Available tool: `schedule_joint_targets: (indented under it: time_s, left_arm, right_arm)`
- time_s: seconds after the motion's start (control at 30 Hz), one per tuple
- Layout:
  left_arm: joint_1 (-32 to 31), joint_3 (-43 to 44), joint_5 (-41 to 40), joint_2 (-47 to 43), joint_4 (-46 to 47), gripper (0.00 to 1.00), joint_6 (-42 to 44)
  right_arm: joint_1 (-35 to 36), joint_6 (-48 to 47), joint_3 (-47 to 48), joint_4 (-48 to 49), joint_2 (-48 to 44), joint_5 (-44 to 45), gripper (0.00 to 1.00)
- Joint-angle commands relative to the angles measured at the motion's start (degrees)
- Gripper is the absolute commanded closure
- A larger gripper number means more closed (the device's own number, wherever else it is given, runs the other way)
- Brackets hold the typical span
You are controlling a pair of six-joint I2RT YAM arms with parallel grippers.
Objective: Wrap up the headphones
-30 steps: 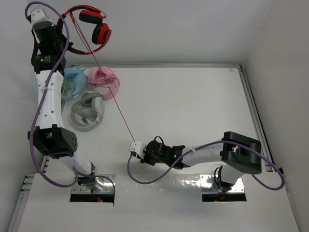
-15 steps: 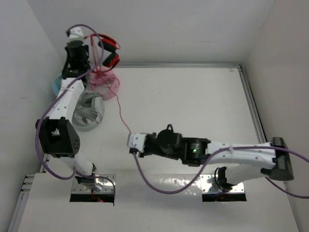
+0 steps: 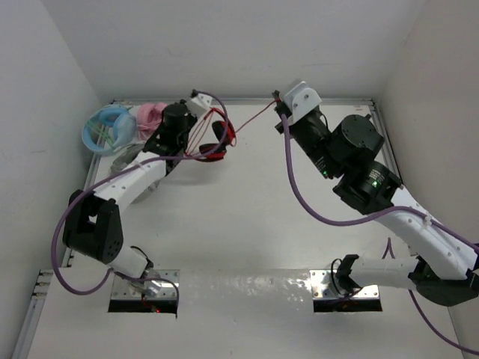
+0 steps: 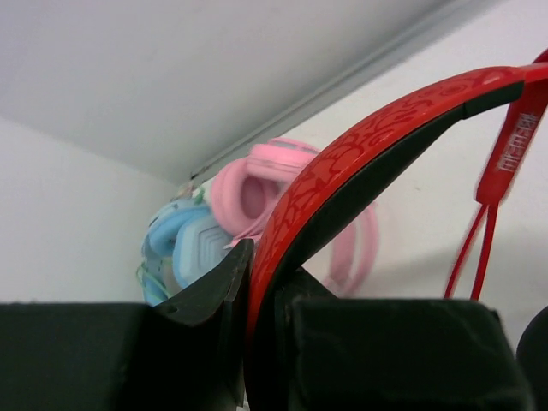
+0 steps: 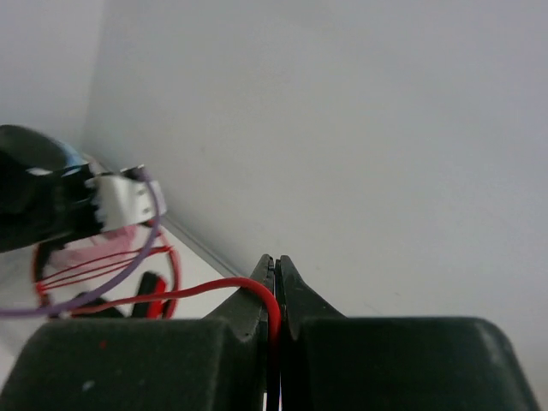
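Note:
The red headphones (image 3: 215, 138) hang in the air over the table's back left, held by their headband (image 4: 360, 154) in my left gripper (image 3: 196, 127), which is shut on it. Their thin red cable (image 3: 253, 118) runs taut to the right into my right gripper (image 3: 278, 101), raised near the back wall. In the right wrist view the cable (image 5: 205, 294) bends down between the shut jaws of that gripper (image 5: 276, 287). A few loops of cable (image 5: 94, 264) lie across the headphones.
A pink pair (image 3: 150, 116) and a blue pair (image 3: 108, 127) of headphones lie at the back left corner, with a grey pair (image 3: 127, 153) partly hidden under my left arm. The back wall and table rail (image 3: 337, 100) are close behind my right gripper.
My left arm has swung the headphones down and to the right, off the back-left corner. My right gripper has moved from the table's middle up to the back wall, drawing the cable along.

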Motion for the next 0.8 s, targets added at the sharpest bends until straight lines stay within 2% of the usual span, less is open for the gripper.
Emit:
schedule_joint_targets:
  time_s: [0.0, 0.17, 0.3, 0.37, 0.53, 0.77]
  left_arm:
    - [-3.77, -4.17, 3.54, -5.25, 6.68, 1.0, 7.67]
    - [-6.85, -4.63, 7.5, -9.74, -2.69, 1.0, 5.13]
    - [-9.49, -5.58, 10.49, -14.47, -9.84, 1.0, 4.07]
    - [-11.85, -6.81, 10.75, -16.15, -12.37, 1.0, 3.89]
    - [-15.29, -7.26, 12.6, -20.2, -19.67, 1.0, 2.75]
    - [-18.98, -7.26, 13.48, -21.26, -23.99, 1.0, 1.96]
  right_arm:
    - [-3.82, -2.42, 4.11, 0.39, 0.81, 4.35, 1.0]
    - [-12.26, 0.19, 5.61, -2.16, 3.1, 6.03, 1.0]
    - [-25.15, 7.67, 5.35, -4.53, 5.38, -0.8, 1.0]
    - [-28.6, 9.69, 4.65, -4.36, 6.97, -2.31, 1.0]
    - [-33.18, 12.68, 5.35, -4.44, 10.66, -5.38, 1.0]
    - [-37.06, 14.01, 6.41, -4.44, 13.91, -6.97, 1.0]
